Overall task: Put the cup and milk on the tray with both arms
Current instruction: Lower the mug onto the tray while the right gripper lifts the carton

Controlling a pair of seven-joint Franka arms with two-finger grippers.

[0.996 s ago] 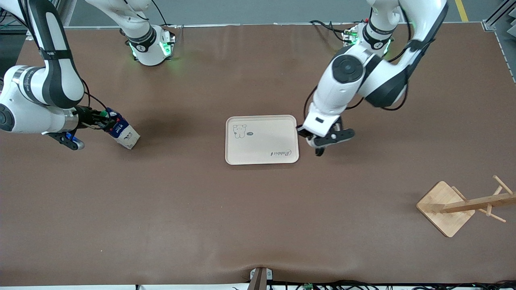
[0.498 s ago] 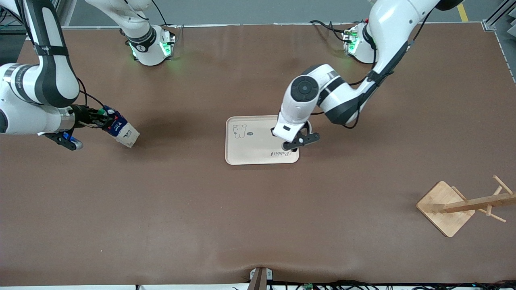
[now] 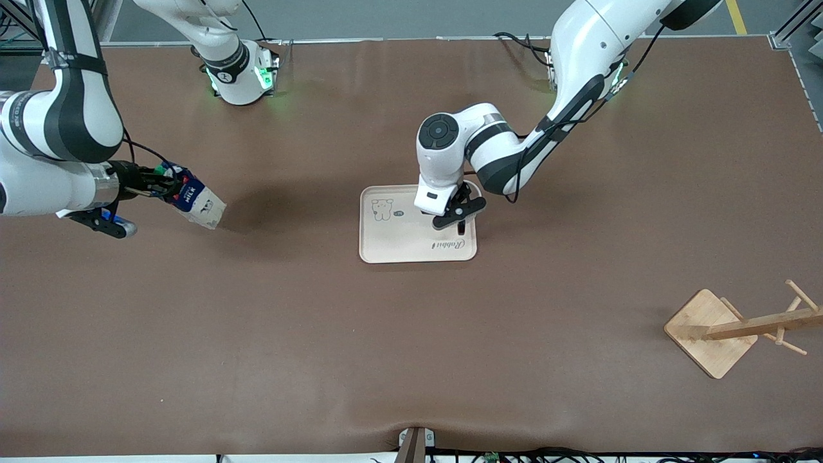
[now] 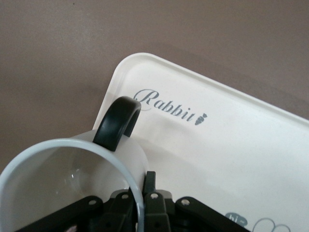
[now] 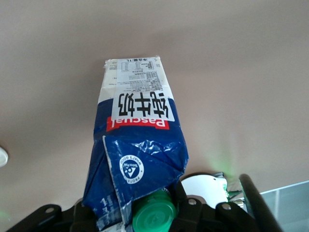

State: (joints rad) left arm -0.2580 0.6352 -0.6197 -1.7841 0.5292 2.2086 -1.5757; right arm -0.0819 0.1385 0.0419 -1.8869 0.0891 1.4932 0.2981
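The left wrist view shows the cup (image 4: pixel 72 183) gripped at its rim by the left gripper (image 4: pixel 145 203) over the tray (image 4: pixel 251 145); in the front view the arm hides the cup. The right gripper (image 3: pixel 157 183), near the table edge at the right arm's end, grips the milk (image 3: pixel 196 202) at its top, tilted. The table (image 3: pixel 411 334) is brown.

Left end effector (image 3: pixel 454 217) w/ cup (image 4: pixel 72 183) blocks tray (image 3: pixel 392 247) end

Brown table (image 3: pixel 411 334), wooden rack (image 3: pixel 733 329) toward the left arm's end, grey floor (image 3: pixel 398 19)
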